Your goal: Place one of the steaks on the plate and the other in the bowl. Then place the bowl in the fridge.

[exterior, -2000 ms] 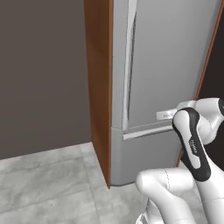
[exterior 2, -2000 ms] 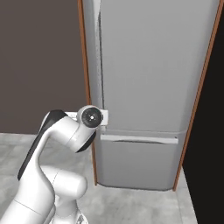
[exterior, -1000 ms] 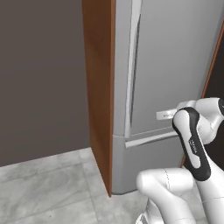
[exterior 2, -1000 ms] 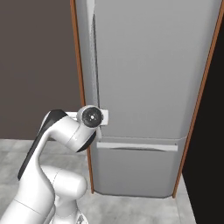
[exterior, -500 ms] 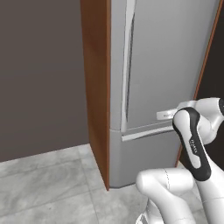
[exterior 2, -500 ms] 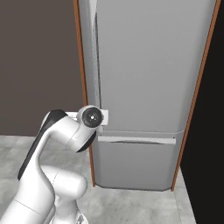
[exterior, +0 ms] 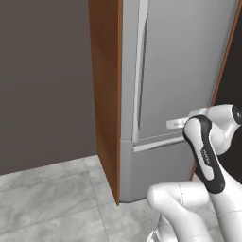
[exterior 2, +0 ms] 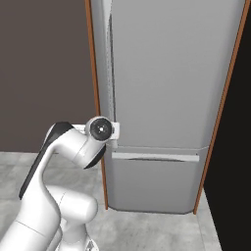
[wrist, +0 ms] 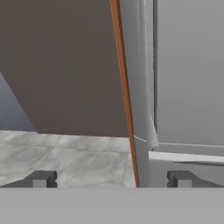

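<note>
The tall grey fridge (exterior: 189, 61) (exterior 2: 162, 73) (wrist: 188, 65) stands shut right in front of me, with a wood-brown side panel (exterior: 106, 94) on its left. Its long vertical bar handle (exterior: 139, 71) (exterior 2: 112, 63) (wrist: 148, 74) runs down the door's left edge. My arm is folded up close to the door. In the hand view my gripper (wrist: 113, 179) is open with nothing between its fingertips (wrist: 43, 178), and it looks at the fridge's lower left corner. The steaks, the plate and the bowl are out of view.
A dark grey wall (exterior: 42, 80) (exterior 2: 44, 68) runs to the left of the fridge. Grey tiled floor (exterior: 47, 203) (wrist: 65, 157) lies below it. A lower fridge drawer (exterior 2: 152, 181) sits under the door. A dark gap (exterior 2: 230, 147) lies right of the fridge.
The whole picture has shifted slightly sideways in both base views, so the camera has moved. The arm keeps its folded pose and the jaws stay open.
</note>
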### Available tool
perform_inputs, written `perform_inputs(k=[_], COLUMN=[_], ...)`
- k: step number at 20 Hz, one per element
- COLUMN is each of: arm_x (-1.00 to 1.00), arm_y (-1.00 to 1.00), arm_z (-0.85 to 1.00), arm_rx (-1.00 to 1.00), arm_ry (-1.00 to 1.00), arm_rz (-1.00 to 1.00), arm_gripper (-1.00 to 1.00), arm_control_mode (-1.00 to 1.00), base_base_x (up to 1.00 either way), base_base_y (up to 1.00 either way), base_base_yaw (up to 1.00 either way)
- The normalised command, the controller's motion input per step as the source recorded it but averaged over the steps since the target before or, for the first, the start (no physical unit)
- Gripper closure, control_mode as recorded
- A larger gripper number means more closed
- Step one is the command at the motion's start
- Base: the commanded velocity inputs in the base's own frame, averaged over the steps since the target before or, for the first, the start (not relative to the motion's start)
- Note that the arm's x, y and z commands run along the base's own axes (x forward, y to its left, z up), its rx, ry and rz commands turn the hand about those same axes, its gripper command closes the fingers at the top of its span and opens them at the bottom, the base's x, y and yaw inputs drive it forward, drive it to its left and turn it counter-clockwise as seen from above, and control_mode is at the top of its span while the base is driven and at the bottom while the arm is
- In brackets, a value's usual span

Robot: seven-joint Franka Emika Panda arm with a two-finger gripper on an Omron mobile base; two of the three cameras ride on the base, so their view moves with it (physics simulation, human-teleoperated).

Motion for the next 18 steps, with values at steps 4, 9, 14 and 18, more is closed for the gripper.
perform_inputs(k=[4, 9, 14, 18], arm_x=[0.03, 0.06, 0.23, 0.81], arm_y=[0.42, 0.22, 0.0, 0.01], arm_z=[0.04, 0.26, 0.28, 0.31], arm_rx=[-0.07, -0.07, -0.07, -0.02], arm_ry=[0.06, 0.01, 0.0, 0.04], arm_rz=[0.0, -0.07, -0.22, -0.18], arm_gripper=[-1.0, -1.0, -1.0, -1.0], arm_control_mode=[-1.0, -1.0, -1.0, -1.0], base_base_x=[0.0, 0.0, 0.0, 0.0], base_base_y=[0.0, 0.0, 0.0, 0.0], base_base_yaw=[0.0, 0.0, 0.0, 0.0])
